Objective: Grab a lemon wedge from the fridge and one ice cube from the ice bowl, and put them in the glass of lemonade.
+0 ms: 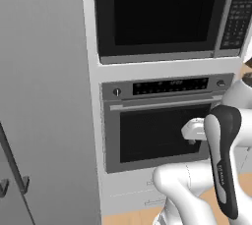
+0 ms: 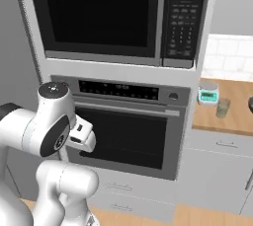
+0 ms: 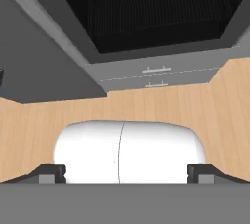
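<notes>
In the left base view we see the fridge [image 1: 44, 96] filling the left of the frame as a matte grey door, with two dark bar handles [image 1: 12, 162] slanting at the lower left. To its right stands the built-in column: a black microwave [image 1: 162, 13] at the top and a black oven [image 1: 160, 121] below it. The white arm [image 1: 221, 165] rises in the lower right, folded in front of the oven door. In the right base view the glass of lemonade [image 2: 223, 107] stands on a wooden counter [image 2: 232, 116] at the right edge, just beside a low white and teal box [image 2: 208, 94] behind it. In the hand view the gripper [image 3: 126, 174] looks down at the wood floor [image 3: 29, 130], with two grey drawer fronts [image 3: 156, 76] under the oven at the top; its dark fingertips [image 3: 46, 173] sit wide apart at the bottom corners, released and holding nothing.
</notes>
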